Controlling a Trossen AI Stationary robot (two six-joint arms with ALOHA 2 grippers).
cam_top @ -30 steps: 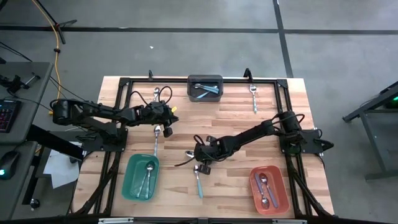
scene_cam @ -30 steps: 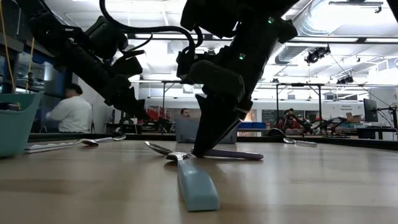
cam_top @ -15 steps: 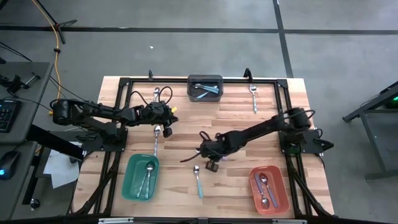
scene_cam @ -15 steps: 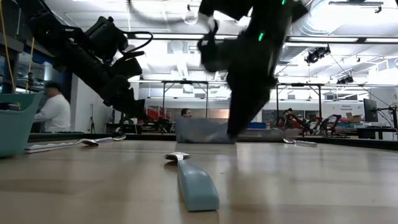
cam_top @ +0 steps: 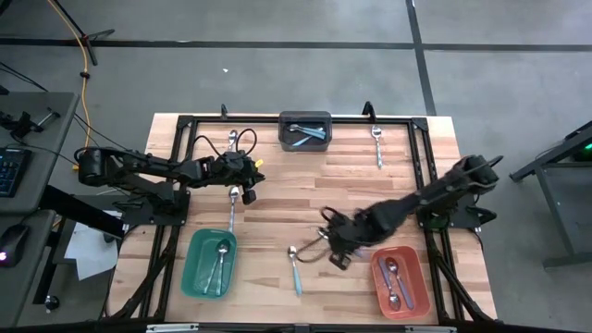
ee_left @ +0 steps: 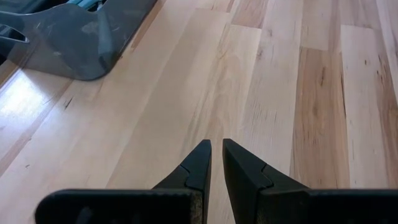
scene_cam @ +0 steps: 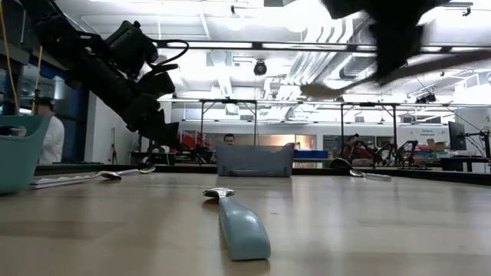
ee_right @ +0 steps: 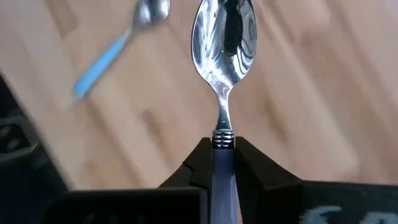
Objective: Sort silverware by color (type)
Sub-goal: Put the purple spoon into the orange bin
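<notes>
The right gripper has its jaws clamped on a purple spoon, handle between them and bowl pointing straight out, held above the surface just beside the orange tray. The left gripper, jaws nearly together and empty, waits farther off.

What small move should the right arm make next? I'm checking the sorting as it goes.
Probably carry on toward the orange bin and release there. The right gripper is shut on a purple-handled spoon, lifted off the table beside that bin, which already holds spoons of what looks like the same colour.
</notes>
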